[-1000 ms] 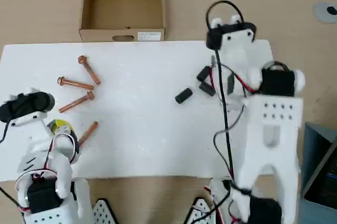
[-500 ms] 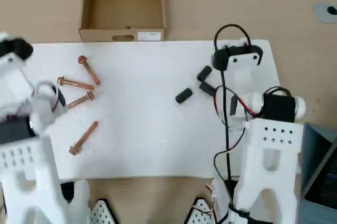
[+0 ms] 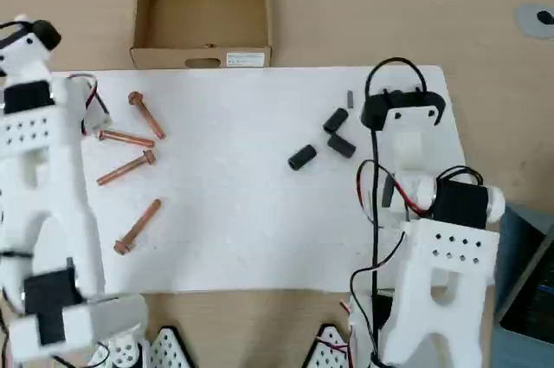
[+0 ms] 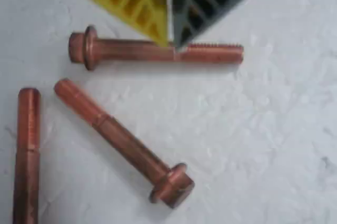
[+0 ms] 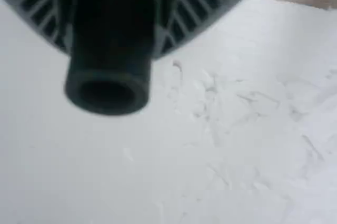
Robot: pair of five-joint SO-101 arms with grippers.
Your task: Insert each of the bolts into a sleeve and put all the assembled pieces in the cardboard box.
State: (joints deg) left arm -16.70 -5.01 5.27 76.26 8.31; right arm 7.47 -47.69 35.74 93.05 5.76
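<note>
left gripper (image 4: pixel 171 42) pressed together | bolt (image 4: pixel 152 51) just under its tips, long axis left-right (left arm nearer) | right gripper (image 5: pixel 111 21) pinching sleeve (image 5: pixel 108 76)

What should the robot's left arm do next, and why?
Probably open the left gripper and lower it around the bolt just under its closed tips. The right gripper holds a sleeve, so a bolt seems needed next.
</note>
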